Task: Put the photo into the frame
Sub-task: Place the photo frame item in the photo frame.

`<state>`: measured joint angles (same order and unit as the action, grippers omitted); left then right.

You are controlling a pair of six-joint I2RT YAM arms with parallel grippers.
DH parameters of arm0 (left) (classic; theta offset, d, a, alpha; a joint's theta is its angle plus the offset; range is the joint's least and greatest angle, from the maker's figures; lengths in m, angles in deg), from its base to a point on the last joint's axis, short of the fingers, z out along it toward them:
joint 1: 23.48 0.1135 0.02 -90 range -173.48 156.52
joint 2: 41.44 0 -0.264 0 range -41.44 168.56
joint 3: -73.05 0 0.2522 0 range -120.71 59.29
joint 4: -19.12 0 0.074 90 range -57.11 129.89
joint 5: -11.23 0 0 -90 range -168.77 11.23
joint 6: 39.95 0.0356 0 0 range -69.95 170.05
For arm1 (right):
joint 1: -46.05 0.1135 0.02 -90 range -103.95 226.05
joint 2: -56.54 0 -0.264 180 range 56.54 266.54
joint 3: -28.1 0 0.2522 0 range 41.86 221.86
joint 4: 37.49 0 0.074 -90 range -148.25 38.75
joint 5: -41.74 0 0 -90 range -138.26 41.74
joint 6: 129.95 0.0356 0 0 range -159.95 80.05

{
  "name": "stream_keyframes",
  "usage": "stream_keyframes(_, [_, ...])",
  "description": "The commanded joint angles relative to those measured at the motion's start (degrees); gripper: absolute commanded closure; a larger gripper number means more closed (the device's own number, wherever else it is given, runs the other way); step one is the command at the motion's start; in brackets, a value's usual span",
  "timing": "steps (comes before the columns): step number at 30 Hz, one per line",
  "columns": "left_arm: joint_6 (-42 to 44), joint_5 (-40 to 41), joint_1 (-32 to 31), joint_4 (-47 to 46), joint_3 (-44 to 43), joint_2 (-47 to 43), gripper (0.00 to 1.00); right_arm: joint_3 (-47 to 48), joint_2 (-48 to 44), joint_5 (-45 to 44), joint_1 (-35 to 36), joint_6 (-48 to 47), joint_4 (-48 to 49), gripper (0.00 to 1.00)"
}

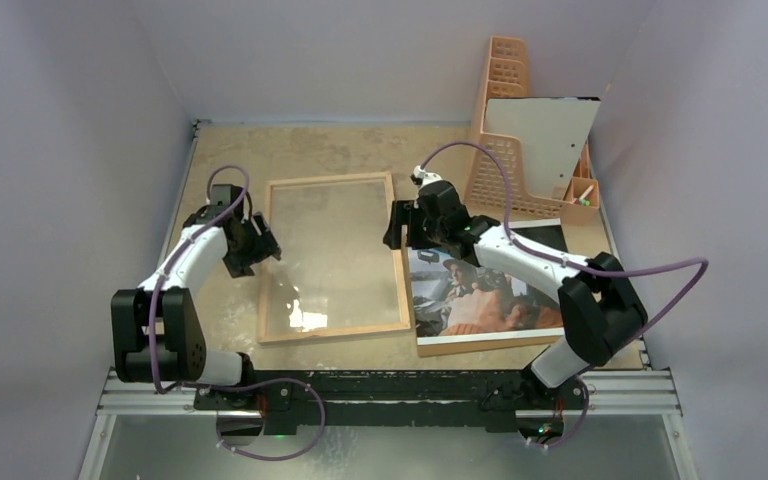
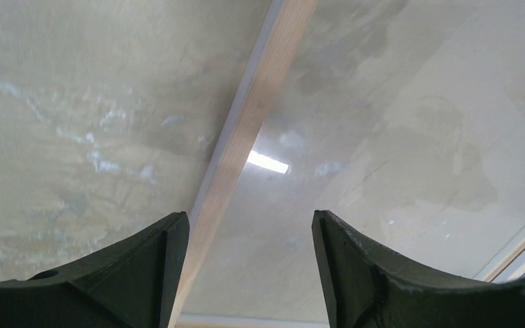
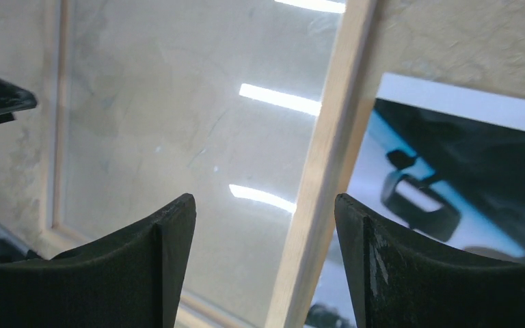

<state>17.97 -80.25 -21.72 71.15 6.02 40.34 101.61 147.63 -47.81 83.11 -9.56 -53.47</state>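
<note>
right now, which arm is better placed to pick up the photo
Right. The right gripper hangs open over the frame's right rim, and the photo lies just beside that rim, under this arm. The left gripper is at the frame's opposite rim, the whole frame between it and the photo.

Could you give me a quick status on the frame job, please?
Left gripper and right gripper open, astride frame rails. Frame flat, empty. Photo beside it, under right arm.

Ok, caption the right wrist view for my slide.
Open right gripper above the frame rim, between glass pane and photo.
</note>
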Motion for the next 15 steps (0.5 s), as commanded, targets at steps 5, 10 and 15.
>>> stream_keyframes(5, [-5.25, 1.31, -0.09, 0.28, 8.29, -2.94, 0.34, -5.38, -2.90, 10.09, 4.15, 4.05, 8.07, 0.27])
stream_keyframes(10, [-5.22, 2.01, -0.09, -0.69, 9.49, -1.09, 0.41, -7.34, -3.16, 6.95, 4.41, 7.61, 7.00, 0.28])
stream_keyframes(15, [-4.97, 3.64, -0.08, -1.09, 8.79, 0.18, 0.48, -6.58, -4.16, -0.84, 4.25, 10.25, 3.20, 0.27])
